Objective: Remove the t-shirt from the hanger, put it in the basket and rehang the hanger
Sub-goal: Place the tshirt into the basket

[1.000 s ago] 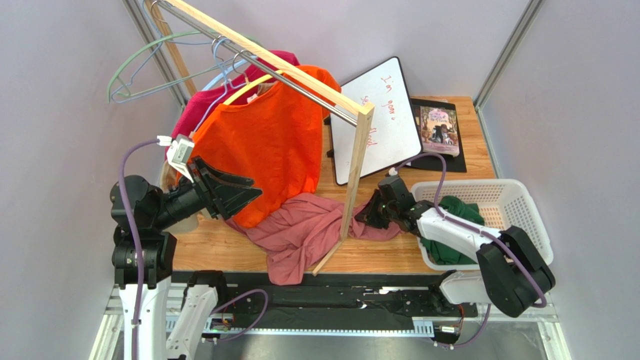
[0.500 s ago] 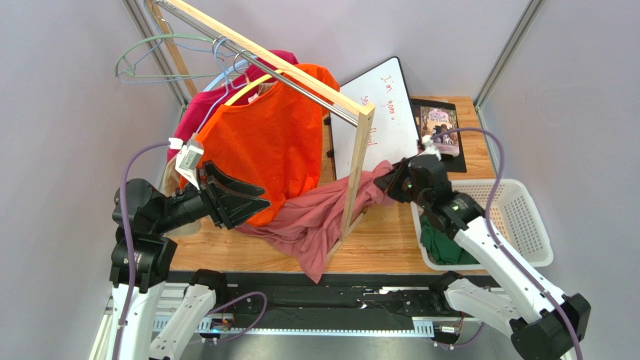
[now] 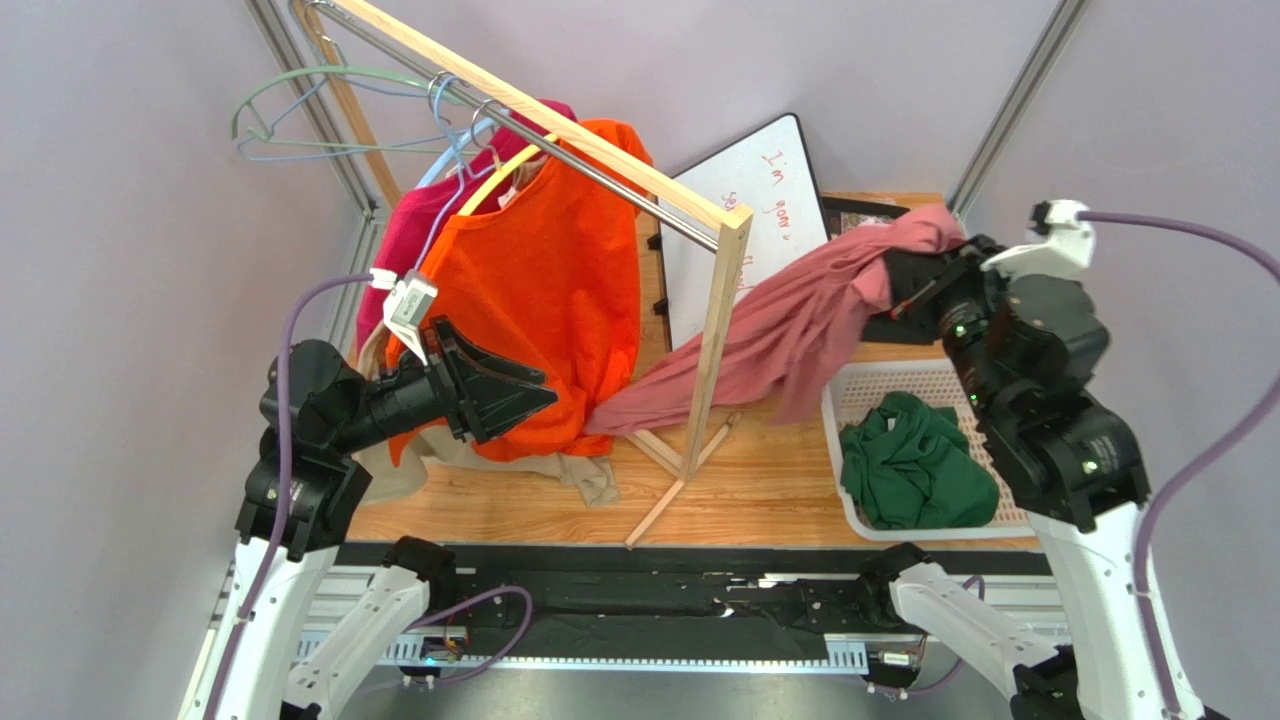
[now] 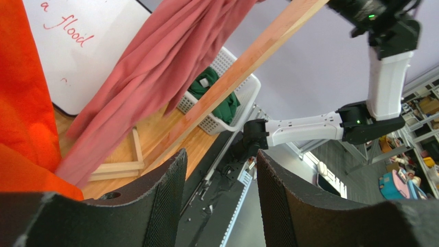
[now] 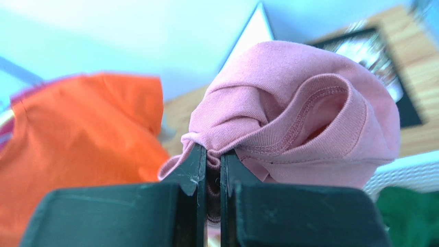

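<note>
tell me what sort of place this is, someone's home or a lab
Most likely a robotics lab cell, not a home: a small wooden clothes rack staged on a table, plain wall panels on metal posts closing it in, and cluttered storage shelves beyond in the left wrist view.

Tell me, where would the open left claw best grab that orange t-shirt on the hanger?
Probably the lower hem of the orange t-shirt, approached from the left, where the open left gripper sits. The cloth hangs loose there; the collar is crowded under the wooden rail.
</note>
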`<state>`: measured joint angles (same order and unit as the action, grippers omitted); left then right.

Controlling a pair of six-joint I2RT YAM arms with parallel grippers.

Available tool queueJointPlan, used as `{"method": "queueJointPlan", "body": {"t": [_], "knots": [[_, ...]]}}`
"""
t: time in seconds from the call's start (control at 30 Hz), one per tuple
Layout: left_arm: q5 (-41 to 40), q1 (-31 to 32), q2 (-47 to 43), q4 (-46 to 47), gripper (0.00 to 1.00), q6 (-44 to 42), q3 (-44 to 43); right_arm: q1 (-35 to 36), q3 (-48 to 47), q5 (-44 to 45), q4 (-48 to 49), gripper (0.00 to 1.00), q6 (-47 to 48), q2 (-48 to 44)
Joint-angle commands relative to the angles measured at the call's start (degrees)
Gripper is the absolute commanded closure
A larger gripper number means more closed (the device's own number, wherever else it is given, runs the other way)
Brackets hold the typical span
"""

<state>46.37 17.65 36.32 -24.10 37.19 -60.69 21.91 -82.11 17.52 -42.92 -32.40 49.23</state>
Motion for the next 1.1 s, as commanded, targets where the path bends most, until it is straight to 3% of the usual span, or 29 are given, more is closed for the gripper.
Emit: {"method": "queueJointPlan", "body": {"t": [0.0, 0.27, 0.47, 0.57, 0.7, 0.97, 1.07], "knots": [[-1.02, 0.54, 0.69, 2.30, 0.43, -0.28, 0.74, -0.47, -10.33, 12.69, 1.61, 1.00, 7.26, -0.02], [-1.46, 0.81, -0.28, 1.60, 0.43, -0.63, 1.18, -0.55, -32.56, 25.17, 3.97, 1.00, 18.15, 5.25], [-1.46, 0.81, 0.07, 1.16, 0.43, -0.80, 0.92, -0.38, -39.10, 32.39, 9.41, 1.00, 29.05, 7.55], [-1.46, 0.81, 0.16, 1.16, 0.43, -0.80, 0.66, -0.47, -36.12, 36.17, 13.02, 1.00, 33.88, 6.67], [-1.37, 0.90, 0.42, 1.07, 0.43, -0.89, -0.13, -0.47, -24.46, 38.46, 13.73, 1.00, 33.72, 4.65], [-1.19, 0.90, 1.13, -1.92, 0.43, -3.35, -2.77, -1.17, 0.16, 48.64, 14.61, 1.00, 23.64, -0.01], [-1.19, 0.90, 1.21, -2.09, 0.43, -3.44, -3.30, -4.41, 10.07, 53.31, 14.44, 1.00, 17.22, -2.98]]}}
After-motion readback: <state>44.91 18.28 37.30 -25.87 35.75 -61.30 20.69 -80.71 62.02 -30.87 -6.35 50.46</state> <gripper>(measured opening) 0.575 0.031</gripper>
